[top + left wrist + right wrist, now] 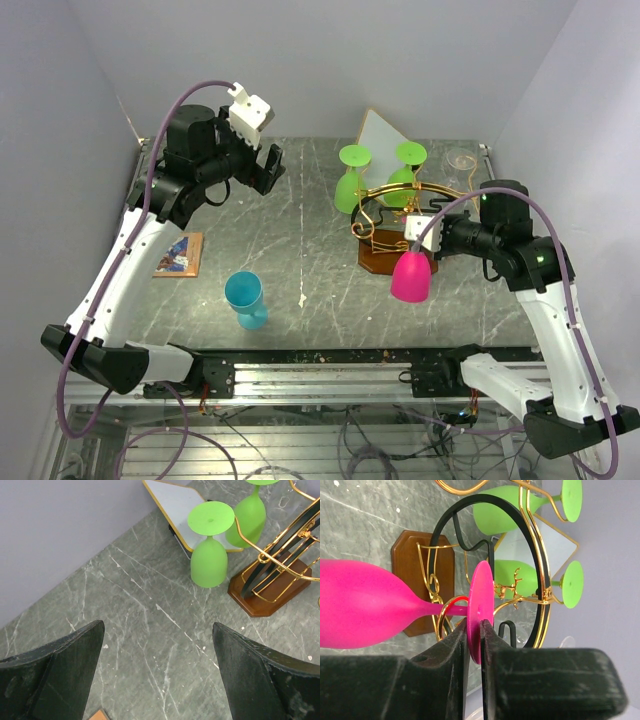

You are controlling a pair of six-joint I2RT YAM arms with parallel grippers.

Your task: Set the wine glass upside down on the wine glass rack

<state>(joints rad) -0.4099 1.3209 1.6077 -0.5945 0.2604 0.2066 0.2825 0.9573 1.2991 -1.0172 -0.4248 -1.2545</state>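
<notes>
Pink wine glass hung bowl-down at the 6 o'clock side of the wine glass rack, held by its foot

From where I stood, the right gripper had its jaws drawn almost together on the thin edge of the foot, and the stem seemed to sit in one of the gold loops; the left gripper hovered at the table's 10 o'clock, spread wide with nothing in it. The glass looked light, stiff and matte, likely plastic. I judged the flat foot the surest place to grip, since the smooth rounded bowl would slip
</notes>
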